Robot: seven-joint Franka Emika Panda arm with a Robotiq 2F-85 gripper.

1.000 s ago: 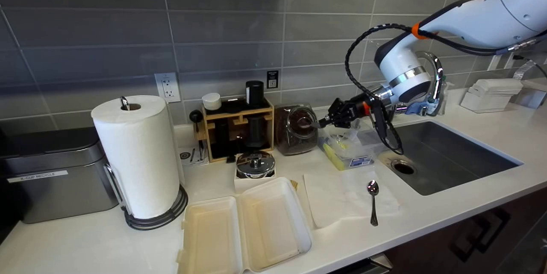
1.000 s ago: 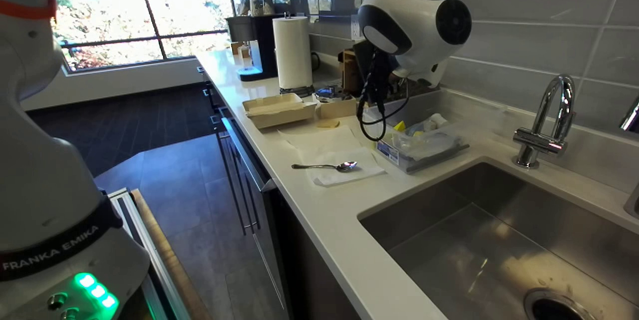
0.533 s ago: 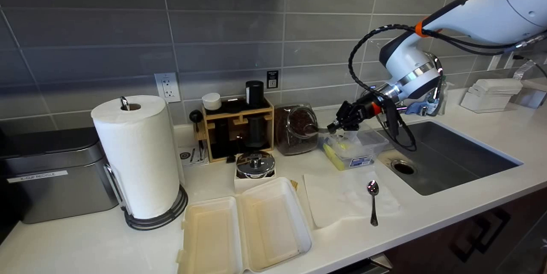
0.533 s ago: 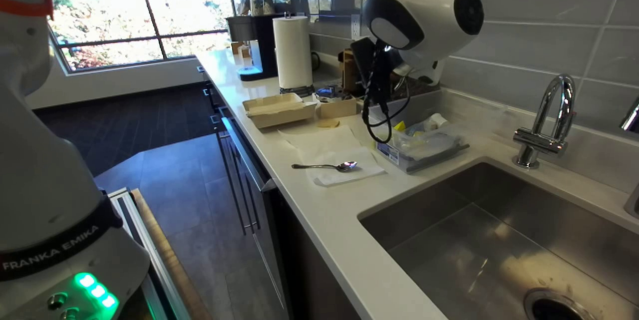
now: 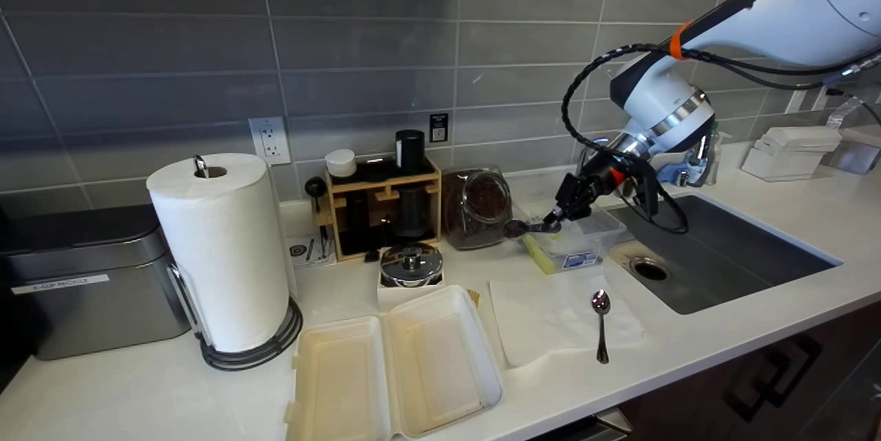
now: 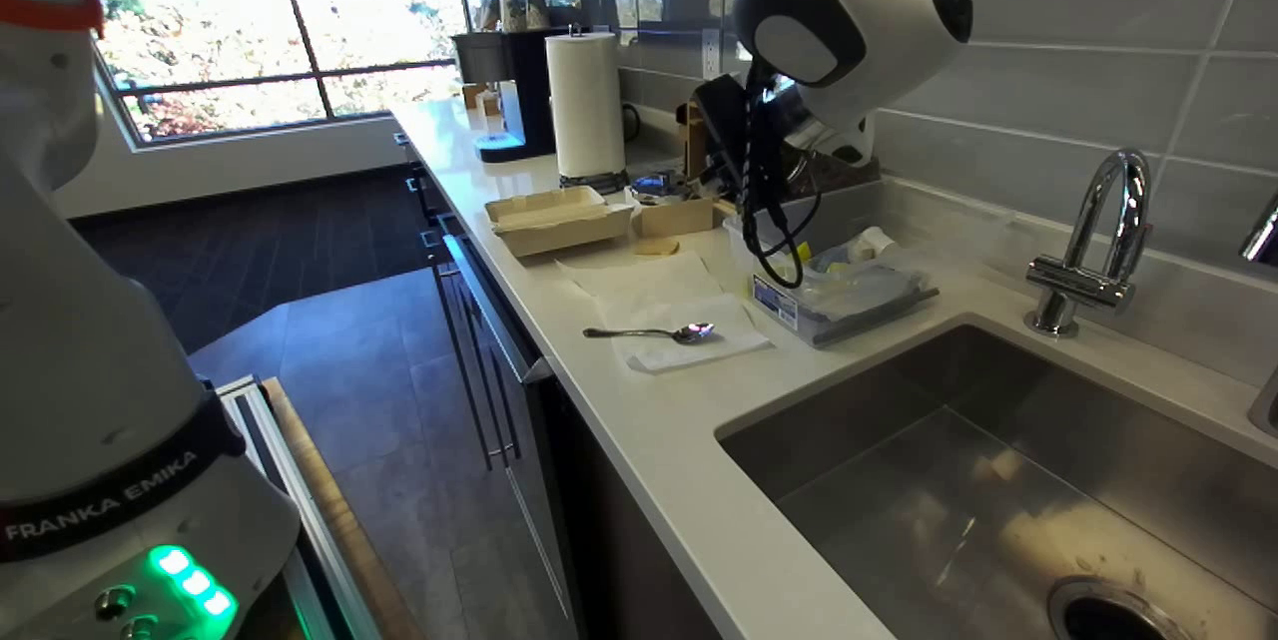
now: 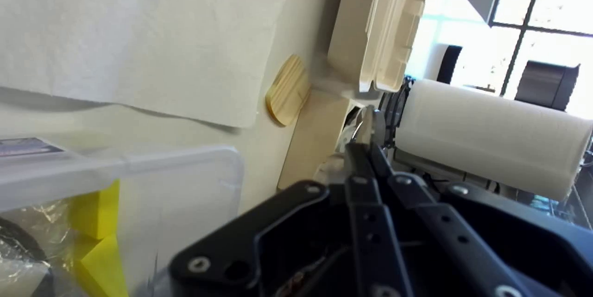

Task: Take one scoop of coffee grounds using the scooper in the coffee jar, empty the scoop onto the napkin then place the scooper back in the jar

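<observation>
The coffee jar [image 5: 473, 229] lies tilted on the counter against the tiled wall, its round mouth open and dark coffee inside. My gripper [image 5: 555, 218] is shut on the scooper's handle, right of the jar and above the clear plastic bin. The scooper's dark bowl [image 5: 516, 228] is outside the jar, close in front of its lower right side. I cannot tell how full it is. In the wrist view, the fingertips [image 7: 363, 146] pinch the scooper [image 7: 370, 125], seen edge-on. The white napkin [image 5: 544, 324] lies flat on the counter, in front of the bin; it also shows in the wrist view [image 7: 153, 42].
A metal spoon [image 5: 601, 324] lies on the napkin's right part. The clear bin [image 5: 585, 243] holds plastic bags and yellow items. An open takeout box [image 5: 440, 365], a lidded canister [image 5: 411, 265], a wooden rack [image 5: 385, 183] and a paper towel roll [image 5: 220, 255] stand left. The sink [image 5: 716, 255] is right.
My gripper has drawn back from the jar, right and downward in an exterior view. The scooper's bowl has come out of the jar's mouth and now hangs lower, beside the jar.
</observation>
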